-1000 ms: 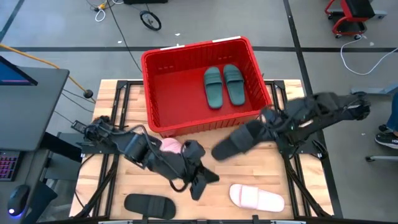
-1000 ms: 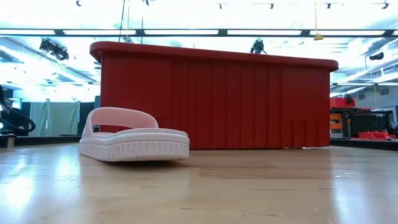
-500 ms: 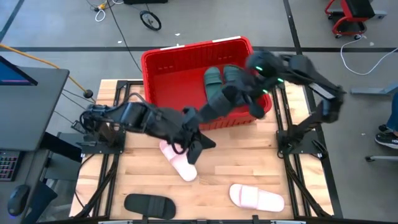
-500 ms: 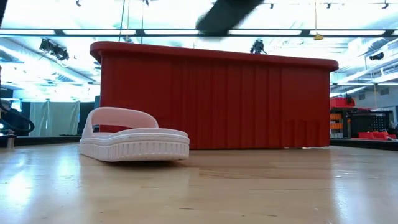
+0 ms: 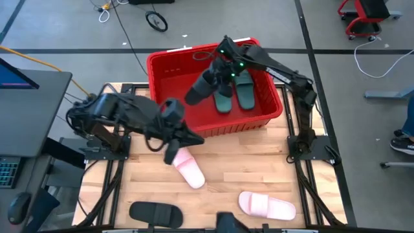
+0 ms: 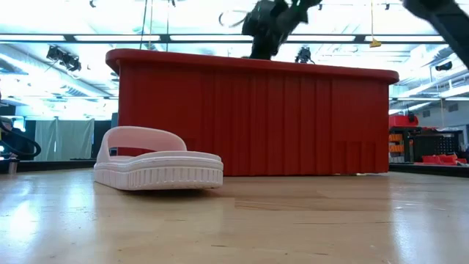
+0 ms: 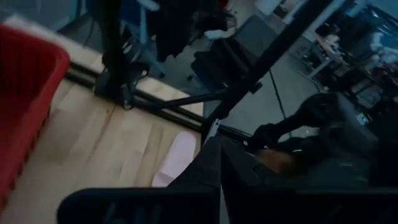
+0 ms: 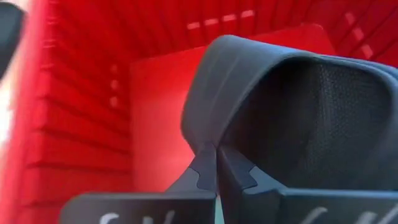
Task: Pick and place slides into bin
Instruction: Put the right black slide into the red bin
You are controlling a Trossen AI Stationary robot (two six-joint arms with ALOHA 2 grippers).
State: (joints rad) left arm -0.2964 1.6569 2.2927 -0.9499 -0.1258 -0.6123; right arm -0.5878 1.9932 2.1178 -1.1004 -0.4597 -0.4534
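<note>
Six slides were in view, counted by colour. Two dark green slides (image 5: 234, 88) lay side by side on the floor of the red bin (image 5: 169, 61), toward its 3 o'clock wall. Two black ones: one black slide (image 5: 199, 88) hung tilted above the bin's middle, its strap pinched between the pressed-together fingers of the right gripper (image 5: 220, 70); the other black slide (image 5: 154, 213) lay on the table (image 5: 259, 165) at about 7 o'clock from the bin. Two pale pink ones: one pink slide (image 5: 185, 167) lay just below the bin's near wall, toward 6 o'clock, and a second pink slide (image 5: 268, 206) rested farther out toward 5 o'clock. The left gripper (image 5: 173, 134) hovered beside the nearer pink slide, its fingers pressed together on nothing.
</note>
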